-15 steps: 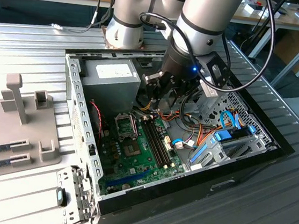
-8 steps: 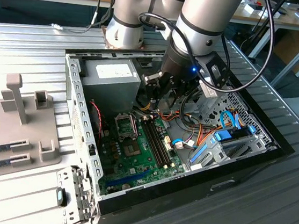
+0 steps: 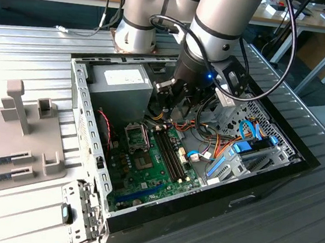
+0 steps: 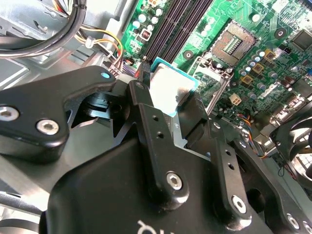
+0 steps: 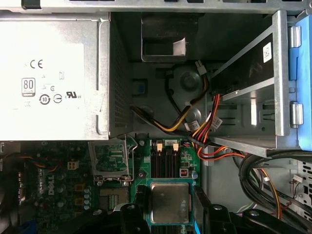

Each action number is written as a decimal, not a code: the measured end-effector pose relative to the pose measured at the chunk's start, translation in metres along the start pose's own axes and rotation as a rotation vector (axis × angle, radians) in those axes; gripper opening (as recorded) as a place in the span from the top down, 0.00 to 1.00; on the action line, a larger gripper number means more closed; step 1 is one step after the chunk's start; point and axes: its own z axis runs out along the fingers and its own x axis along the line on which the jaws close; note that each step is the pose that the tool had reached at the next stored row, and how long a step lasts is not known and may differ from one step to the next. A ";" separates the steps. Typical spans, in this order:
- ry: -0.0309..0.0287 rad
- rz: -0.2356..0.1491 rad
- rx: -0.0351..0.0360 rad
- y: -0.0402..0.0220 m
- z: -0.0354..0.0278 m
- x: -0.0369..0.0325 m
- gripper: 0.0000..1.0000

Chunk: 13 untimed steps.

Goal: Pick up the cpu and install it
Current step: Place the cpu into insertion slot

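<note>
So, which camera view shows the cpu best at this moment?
The first wrist view: the cpu faces the camera squarely, its silvery top in plain sight between the fingers of the gripper. The second wrist view shows it tilted, partly covered by the fingers. In the exterior view the gripper hides it.

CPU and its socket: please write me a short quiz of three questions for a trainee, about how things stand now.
1. True or false: the cpu sits in the socket.
2. Choose one. The gripper is shut on: A) a screw, B) the cpu, C) nothing.
3. One word: is the socket full or empty?
Key: 1 false; 2 B; 3 empty.
</note>
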 end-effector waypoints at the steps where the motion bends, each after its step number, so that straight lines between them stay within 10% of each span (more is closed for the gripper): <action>1: 0.0000 0.000 0.0000 0.0000 0.0000 0.0001 0.53; 13: 0.0000 0.000 0.0000 0.0000 0.0010 0.0027 0.53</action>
